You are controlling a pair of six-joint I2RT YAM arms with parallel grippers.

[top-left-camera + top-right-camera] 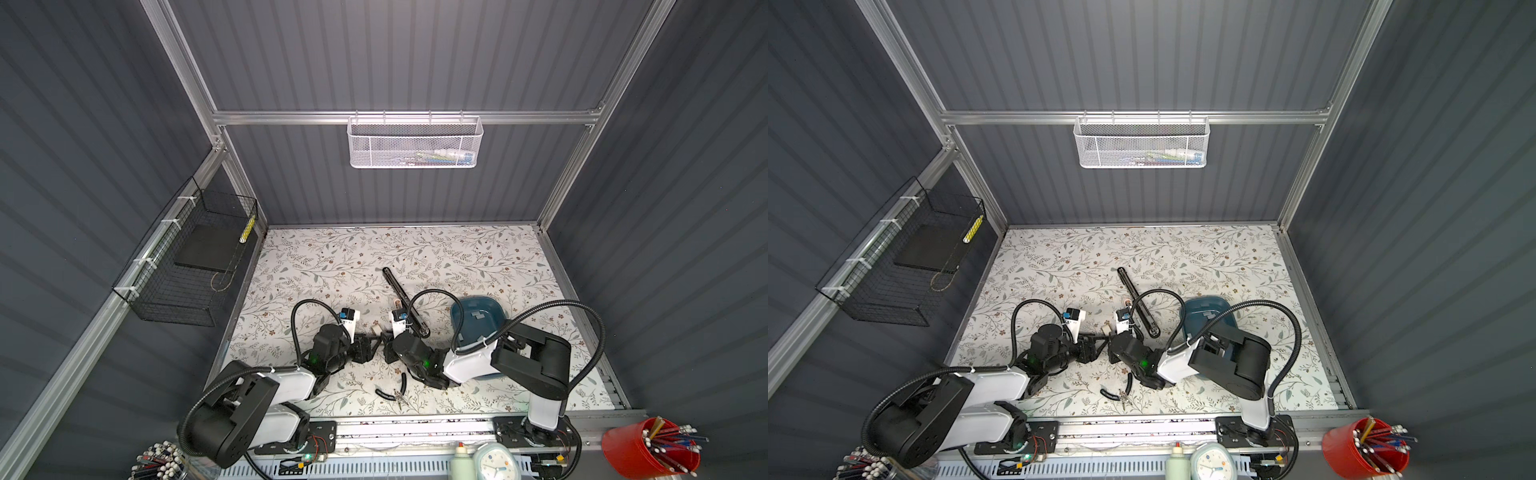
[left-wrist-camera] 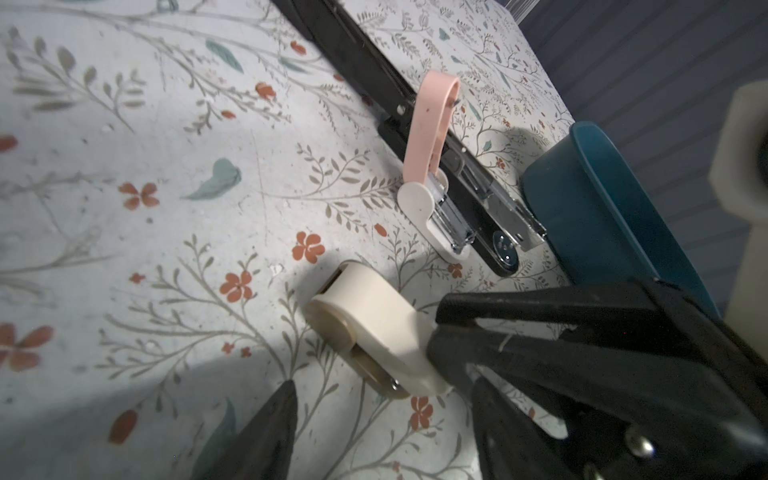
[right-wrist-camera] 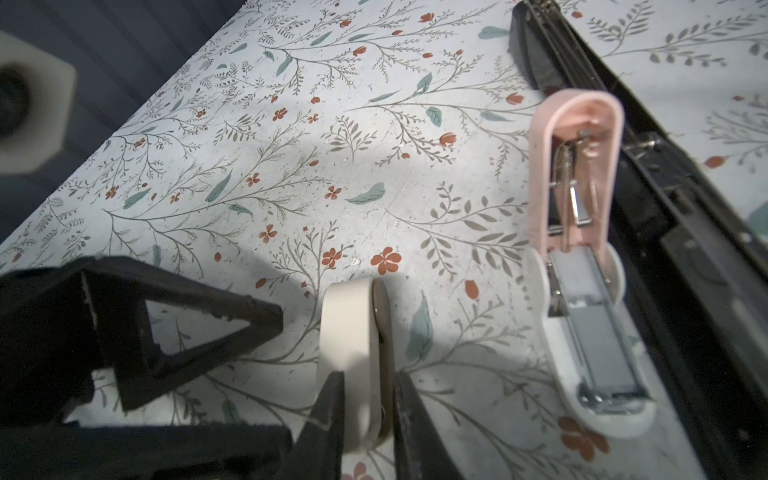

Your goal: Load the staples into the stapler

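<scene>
Cream stapler [image 3: 353, 340] pinched in your right claw [image 3: 368, 386] | left claw [image 1: 372, 341] wide, empty | staples [image 1: 478, 316] lie in blue tub [image 1: 500, 307] | risk: thin end-grip may let it twist free as you lift

A lab robot cell: grey ribbed walls [image 1: 395, 62] (aluminium frame [image 1: 407, 117]), 2 arms [image 1: 286, 380] [image 1: 465, 365] on a rail [image 1: 415, 426].

Both top views: cam high over near edge, looking down & fwd at whole bench [image 1: 478, 257] + far wall [image 1: 395, 62]; near-same pic, slight sideways shift. L wrist cam: low, v. close, faces right, shows right hand [image 2: 438, 328]. R wrist cam: low, close, faces left, shows left hand [image 3: 284, 374]. Both wrist views share cream item [image 2: 365, 316], pink stapler [image 2: 428, 137], black stapler [image 2: 365, 62].
</scene>
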